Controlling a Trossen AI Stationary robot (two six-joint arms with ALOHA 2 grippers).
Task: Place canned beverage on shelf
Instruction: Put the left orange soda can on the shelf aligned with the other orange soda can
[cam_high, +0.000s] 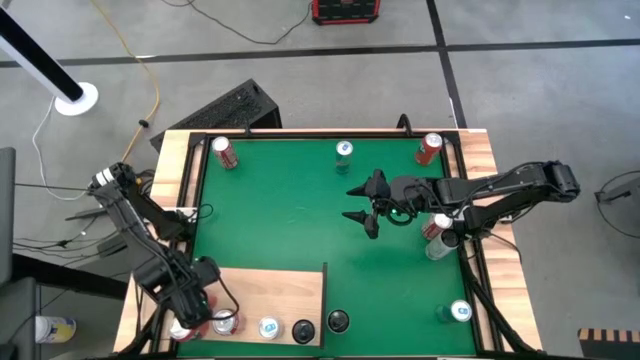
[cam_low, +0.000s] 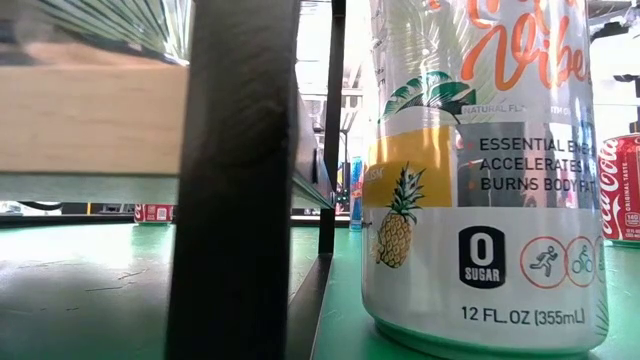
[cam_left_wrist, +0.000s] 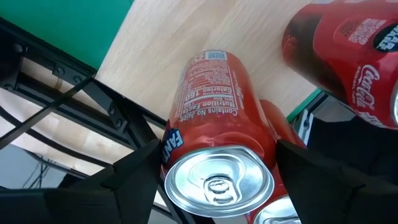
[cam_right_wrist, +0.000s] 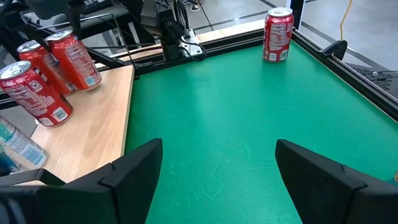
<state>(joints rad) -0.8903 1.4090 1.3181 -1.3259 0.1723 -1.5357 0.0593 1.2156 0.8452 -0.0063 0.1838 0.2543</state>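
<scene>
Canned beverage: red can (cam_left_wrist: 214, 134) standing on the shelf (cam_high: 280, 290), at the shelf corner nearest the left arm; top rim and pull tab visible in the left wrist view.
Shelf: pale wooden board raised above the green mat (cam_high: 300, 215), at the mat's near-left corner.
Shelf load, left to right: three red cans close together, blue-and-white can (cam_high: 268, 327), dark-topped can (cam_high: 303, 328).
Left gripper: (cam_left_wrist: 214, 180) over the shelf's left corner, fingers apart, one on each side of the red can; no contact with its wall can be made out.
Off-shelf can: dark can (cam_high: 338, 321) on the mat just right of the shelf edge.
Right gripper: (cam_high: 365, 205) above the mat, well right of the shelf, fingers spread wide, nothing between them.
Mat cans: red can at far-left corner (cam_high: 222, 152), teal-topped can at far edge (cam_high: 344, 151), red can at far-right corner (cam_high: 428, 148).
</scene>
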